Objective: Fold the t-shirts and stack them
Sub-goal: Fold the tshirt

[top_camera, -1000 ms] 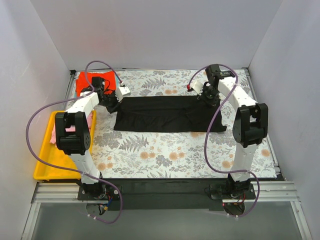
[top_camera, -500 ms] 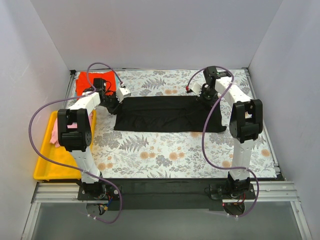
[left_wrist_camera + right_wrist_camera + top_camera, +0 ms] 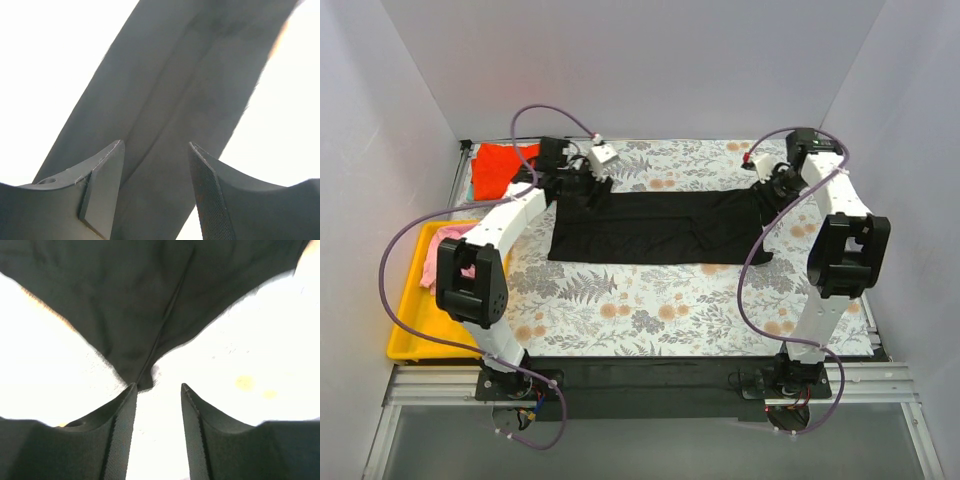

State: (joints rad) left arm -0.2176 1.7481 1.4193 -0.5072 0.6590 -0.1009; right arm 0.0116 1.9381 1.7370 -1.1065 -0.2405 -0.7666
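The black t-shirt [image 3: 650, 228] lies folded into a long flat band across the middle of the floral cloth. My left gripper [image 3: 588, 186] hovers over its far left corner. In the left wrist view that gripper [image 3: 155, 150] stands open above the black cloth [image 3: 165, 90] with nothing between its fingers. My right gripper [image 3: 772, 192] is over the far right corner. It is open too [image 3: 157, 387], and a tip of the black shirt [image 3: 125, 300] lies just past its left finger. A red-orange t-shirt [image 3: 500, 165] lies at the back left, and a pink one [image 3: 455, 248] lies in the tray.
A yellow plastic tray [image 3: 410, 330] stands at the left edge, partly off the floral table cloth [image 3: 650, 300]. White walls close in the back and both sides. The arm bases stand at the near edge.
Both grippers went from shut to open and let go of the black shirt's far edge. The left one moved right and back; the right one moved out to the right.
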